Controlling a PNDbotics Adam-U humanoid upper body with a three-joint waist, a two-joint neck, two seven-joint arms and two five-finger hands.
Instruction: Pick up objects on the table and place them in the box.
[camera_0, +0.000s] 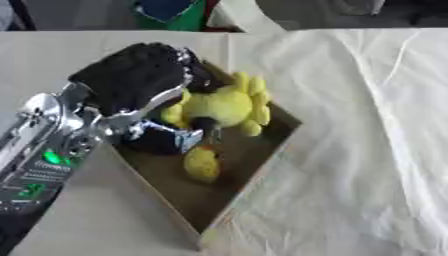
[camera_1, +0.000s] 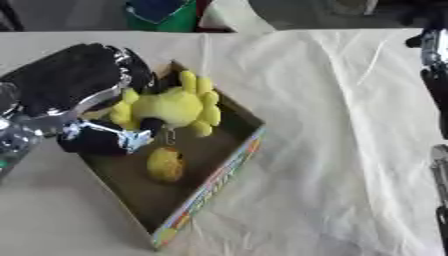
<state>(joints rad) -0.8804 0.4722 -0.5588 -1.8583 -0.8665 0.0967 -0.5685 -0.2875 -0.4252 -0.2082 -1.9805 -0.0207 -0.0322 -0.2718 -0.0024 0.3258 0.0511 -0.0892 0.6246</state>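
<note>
As it reaches over the shallow cardboard box (camera_0: 254, 172), the left hand (camera_0: 144, 82) pinches a yellow plush toy (camera_0: 220, 106), apparently depositing it beside a small yellow ball (camera_0: 202, 164).

Box (camera_1: 219, 177): matt brown cardboard, glossy printed outer edge. Toy (camera_0: 223, 106): yellow plush, fuzzy. Cloth (camera_0: 367, 150): white, creased, matt. Left hand (camera_0: 131, 82): matt black shell, shiny silver metal joints.

Lab-like room, table (camera_0: 52, 55) draped with white cloth (camera_0: 367, 125)
</note>
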